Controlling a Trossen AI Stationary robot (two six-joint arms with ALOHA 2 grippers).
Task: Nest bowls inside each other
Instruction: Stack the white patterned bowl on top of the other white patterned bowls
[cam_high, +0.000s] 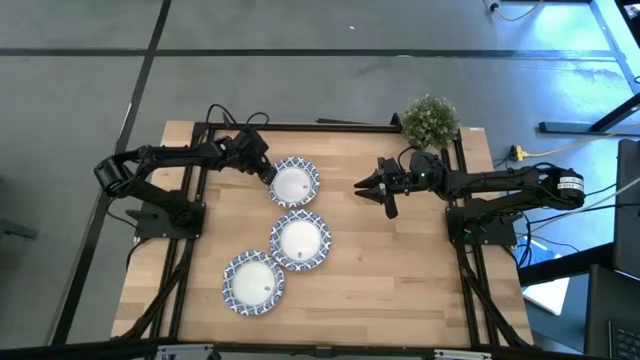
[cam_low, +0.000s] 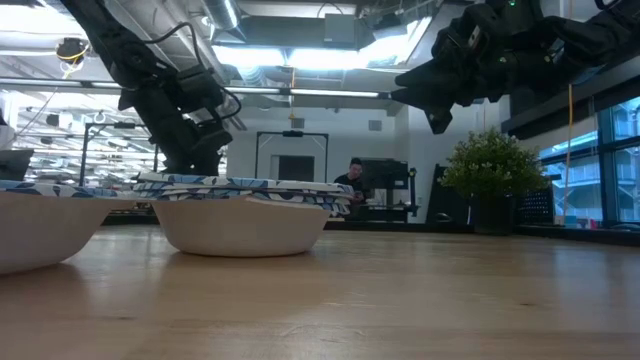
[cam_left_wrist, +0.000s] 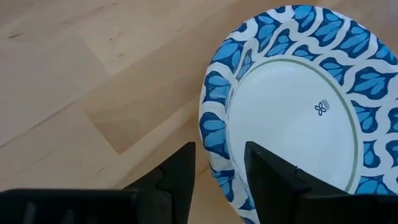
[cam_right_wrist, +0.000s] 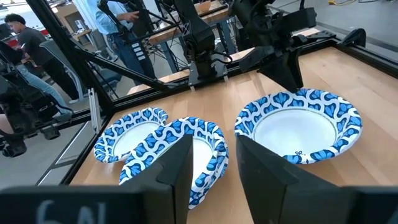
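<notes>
Three bowls, or stacks of them, with white centres and blue-patterned rims rest on the wooden table: a far one (cam_high: 294, 182), a middle one (cam_high: 300, 241) and a near one (cam_high: 253, 283). In the low view the middle one (cam_low: 240, 215) shows several rims stacked. My left gripper (cam_left_wrist: 221, 180) is open at the far bowl's left rim (cam_left_wrist: 217, 155), slanting down; one finger stands outside the rim and one over the inside, and no touch shows. My right gripper (cam_high: 362, 186) hangs open and empty above the table, right of the far bowl.
A small green potted plant (cam_high: 430, 120) stands at the table's far right corner, behind my right arm. Bare wood lies right of the bowls and along the near edge. Black frame rails (cam_high: 195, 180) run along both sides of the table. People show in the room beyond.
</notes>
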